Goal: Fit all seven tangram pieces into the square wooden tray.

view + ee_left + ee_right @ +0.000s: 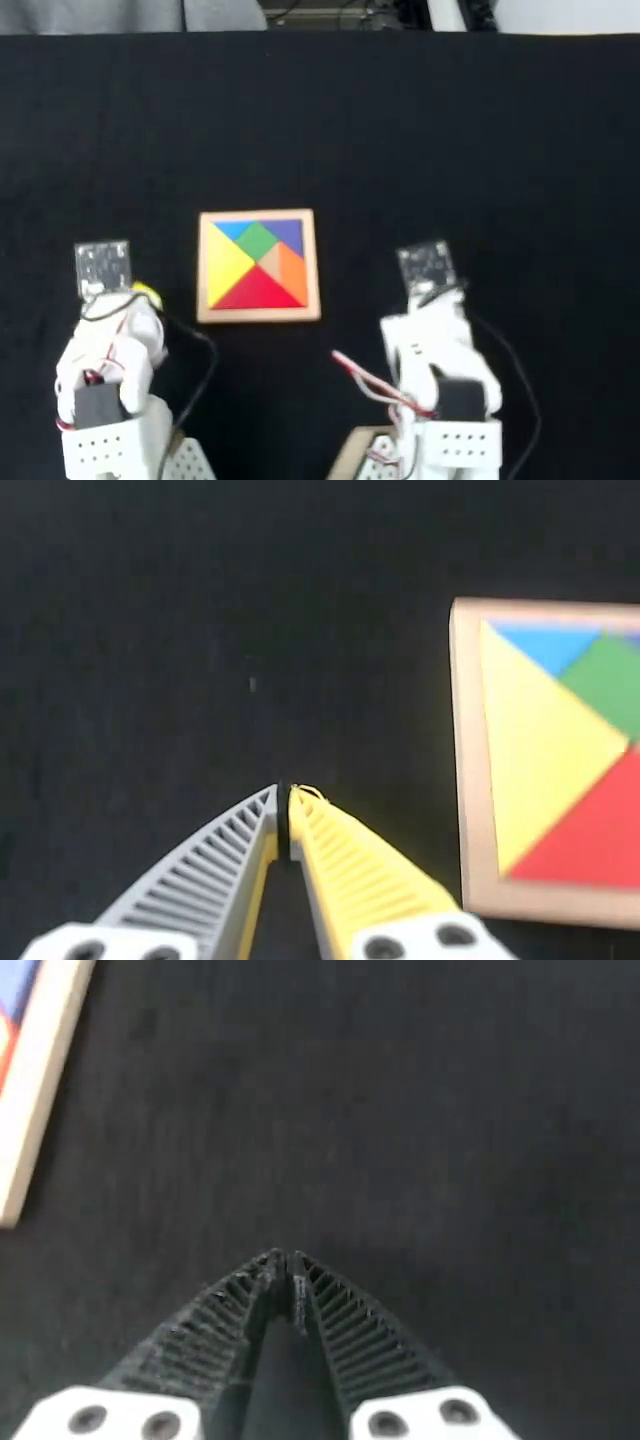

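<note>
One filled tray, between left end effector and right end effector, apart

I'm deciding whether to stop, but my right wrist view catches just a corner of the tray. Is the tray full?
Observer: Yes. In the high view the tray is covered rim to rim with coloured pieces, with no gap visible.
Operator: All seven?
Observer: I count seven. The large yellow triangle lies on the left arm's side and the large red triangle along the edge nearest the arms.
Operator: And the other arm?
Observer: The left tool is shut on nothing, over the black cloth beside the tray.
</note>
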Action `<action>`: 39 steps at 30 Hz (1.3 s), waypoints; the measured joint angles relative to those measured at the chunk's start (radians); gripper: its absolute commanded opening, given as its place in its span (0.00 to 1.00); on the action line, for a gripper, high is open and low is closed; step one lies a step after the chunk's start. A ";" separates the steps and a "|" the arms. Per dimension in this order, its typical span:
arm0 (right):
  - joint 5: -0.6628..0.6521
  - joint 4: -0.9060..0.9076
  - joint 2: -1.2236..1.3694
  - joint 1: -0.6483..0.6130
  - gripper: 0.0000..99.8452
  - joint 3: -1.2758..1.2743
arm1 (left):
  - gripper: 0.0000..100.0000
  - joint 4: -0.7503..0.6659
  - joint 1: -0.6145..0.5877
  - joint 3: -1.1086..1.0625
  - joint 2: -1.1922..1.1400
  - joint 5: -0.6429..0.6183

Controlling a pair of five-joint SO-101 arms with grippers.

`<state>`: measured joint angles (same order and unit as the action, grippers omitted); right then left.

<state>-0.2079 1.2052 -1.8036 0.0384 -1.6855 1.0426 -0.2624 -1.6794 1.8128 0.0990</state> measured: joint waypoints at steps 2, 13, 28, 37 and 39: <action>0.000 0.055 0.000 0.000 0.01 0.000 | 0.03 0.068 0.000 0.000 0.000 0.000; 0.000 0.086 0.000 0.000 0.01 0.000 | 0.03 0.222 0.000 0.000 0.000 -0.002; 0.000 0.092 0.000 0.000 0.01 0.000 | 0.03 0.222 0.000 0.000 0.000 -0.002; 0.000 0.094 0.000 0.000 0.01 0.000 | 0.03 0.222 0.000 0.000 0.000 -0.002; 0.000 0.094 0.000 0.000 0.01 0.000 | 0.03 0.222 0.000 0.000 0.000 -0.002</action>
<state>-0.2079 1.2988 -1.8036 0.0384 -1.6855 1.2651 -0.2624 -1.6794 1.8128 0.0974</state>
